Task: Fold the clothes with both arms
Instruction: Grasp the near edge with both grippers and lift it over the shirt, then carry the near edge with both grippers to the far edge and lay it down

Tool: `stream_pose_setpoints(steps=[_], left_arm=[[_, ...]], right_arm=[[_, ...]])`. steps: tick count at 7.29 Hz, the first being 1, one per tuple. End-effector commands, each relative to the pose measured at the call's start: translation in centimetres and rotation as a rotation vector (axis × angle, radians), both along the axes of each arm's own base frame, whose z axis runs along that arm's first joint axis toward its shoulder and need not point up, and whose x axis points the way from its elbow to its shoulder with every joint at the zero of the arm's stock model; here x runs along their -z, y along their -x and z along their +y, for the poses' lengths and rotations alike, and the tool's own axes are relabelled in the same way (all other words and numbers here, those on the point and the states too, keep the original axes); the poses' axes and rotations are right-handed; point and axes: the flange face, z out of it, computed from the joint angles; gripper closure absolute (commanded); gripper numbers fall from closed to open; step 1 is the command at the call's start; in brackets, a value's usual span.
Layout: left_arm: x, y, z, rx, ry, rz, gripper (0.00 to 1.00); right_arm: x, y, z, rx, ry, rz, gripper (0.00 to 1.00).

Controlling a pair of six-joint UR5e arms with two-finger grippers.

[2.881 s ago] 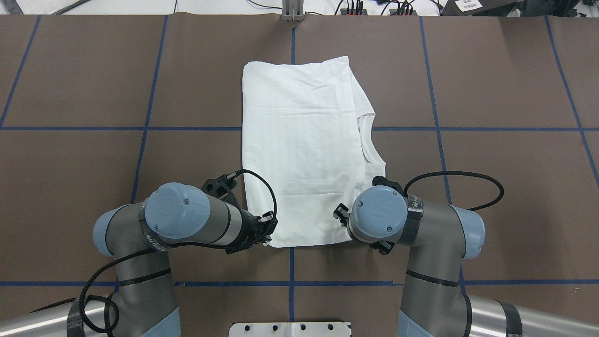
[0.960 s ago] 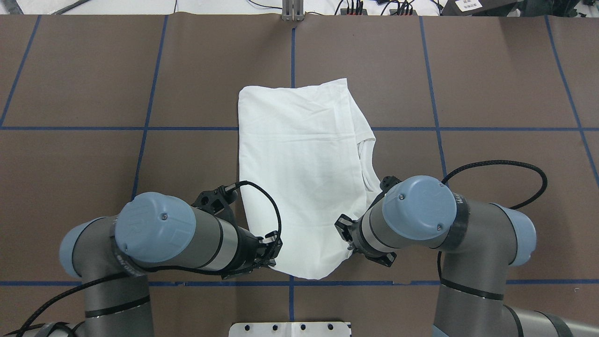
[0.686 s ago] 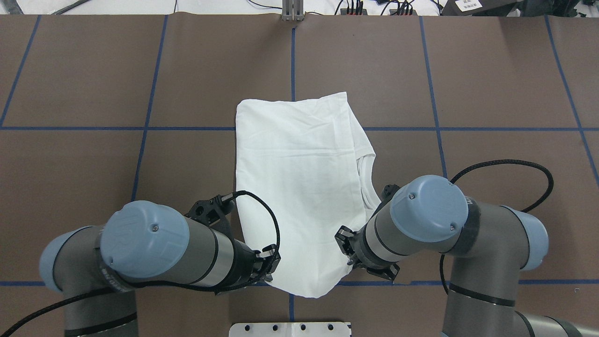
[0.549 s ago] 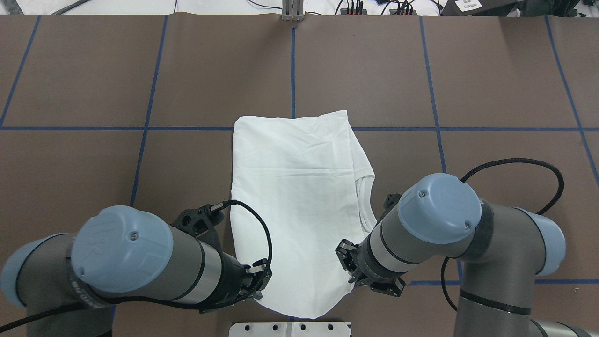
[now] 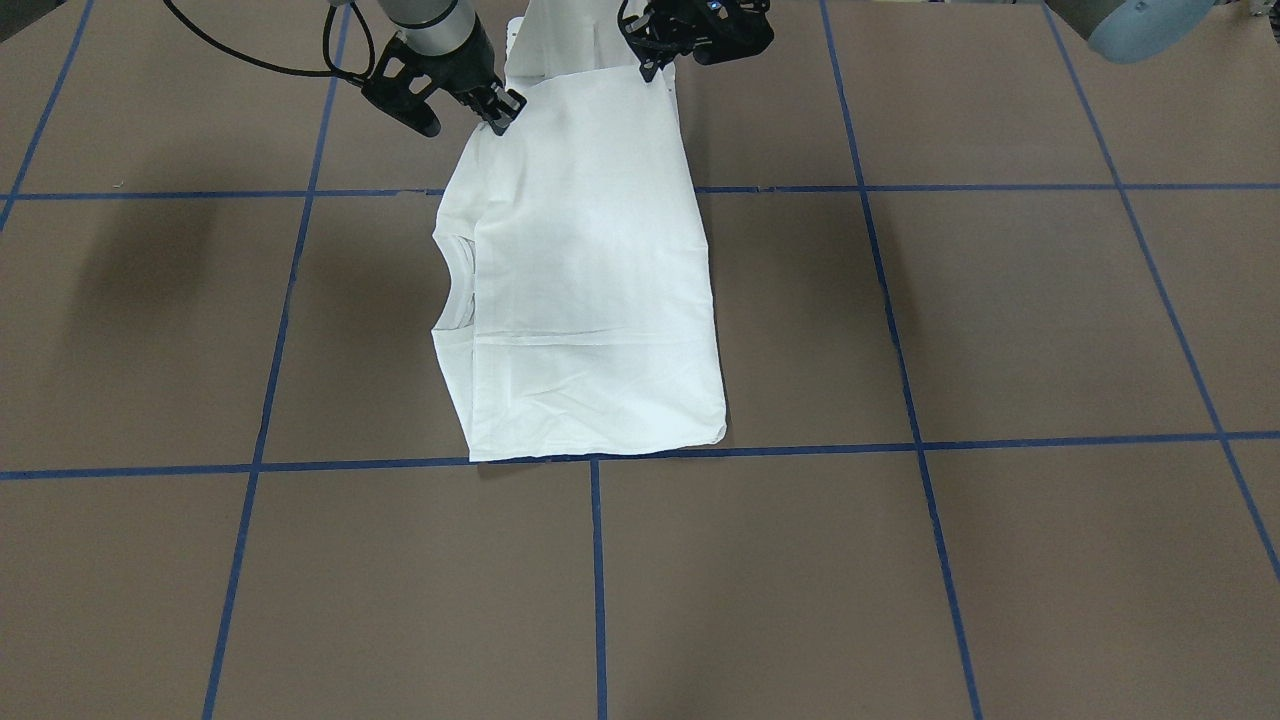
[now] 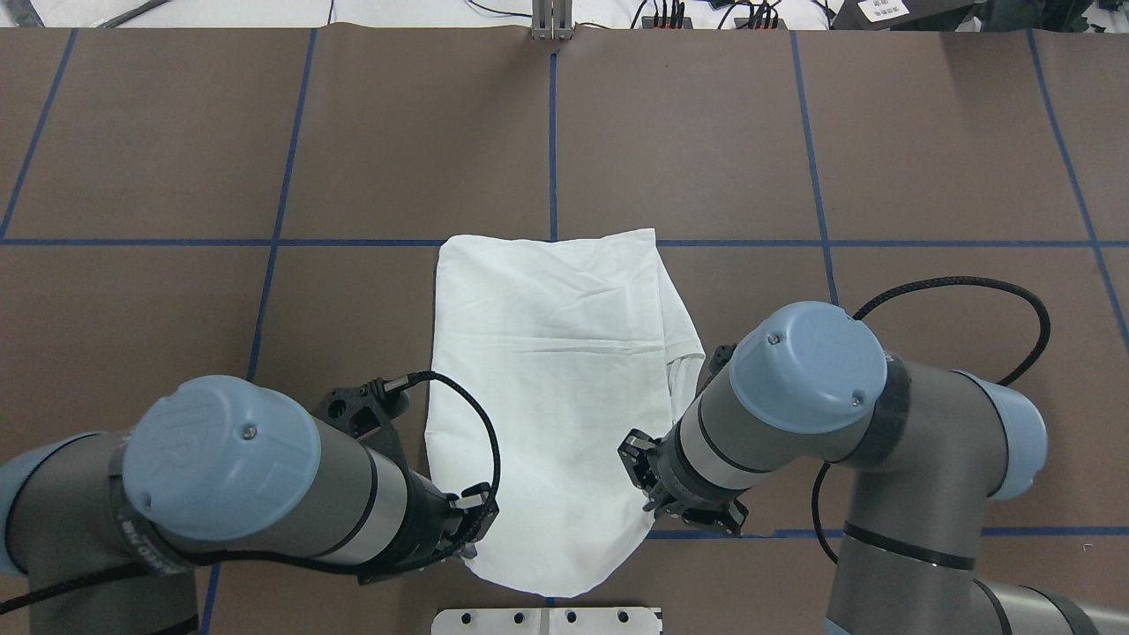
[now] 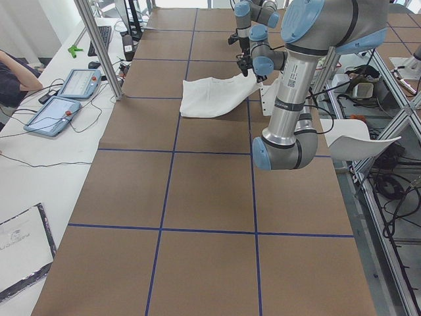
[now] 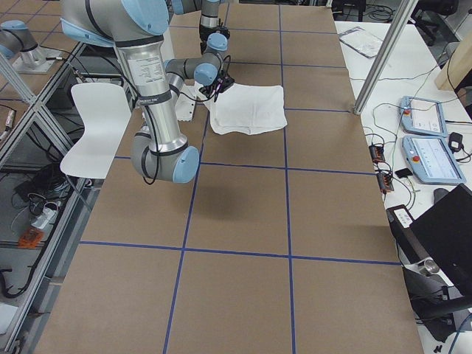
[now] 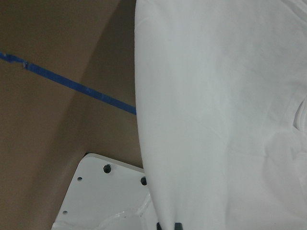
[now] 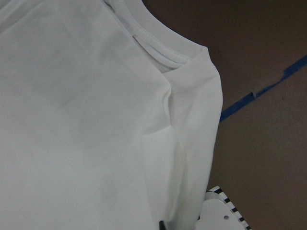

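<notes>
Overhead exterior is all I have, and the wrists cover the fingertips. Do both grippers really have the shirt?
Observer: Yes. The front-facing view shows the right gripper and the left gripper each pinching one of the corners of the T-shirt nearest the robot.
Operator: Is that edge off the table?
Observer: In the exterior left view it is raised at the grippers. From there the cloth slopes down to lie flat on the table at its far end.
Operator: Where's the collar?
Observer: The right wrist view shows the ribbed collar on the right gripper's side, apart from the pinch.
</notes>
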Motion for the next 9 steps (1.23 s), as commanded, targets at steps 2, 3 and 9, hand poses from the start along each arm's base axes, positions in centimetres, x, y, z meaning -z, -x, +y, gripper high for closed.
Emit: stream_pose_setpoints(steps=[2, 3, 9], left_arm=[[-1.3, 2.1, -8.3, 0.122, -0.062, -0.017, 1.00], [-2.0, 2.9, -10.9, 0.155, -0.084, -0.035, 1.00], [-3.5, 2.1, -20.3, 0.264, -0.128, -0.025, 1.00]], right_arm=[[-0.4, -1.1, -6.1, -0.136, -0.080, 0.039, 1.00], [-0.1, -0.8, -7.3, -0.161, -0.112, 0.049, 1.00], [1.8, -0.4, -16.3, -0.252, -0.161, 0.054, 1.00]])
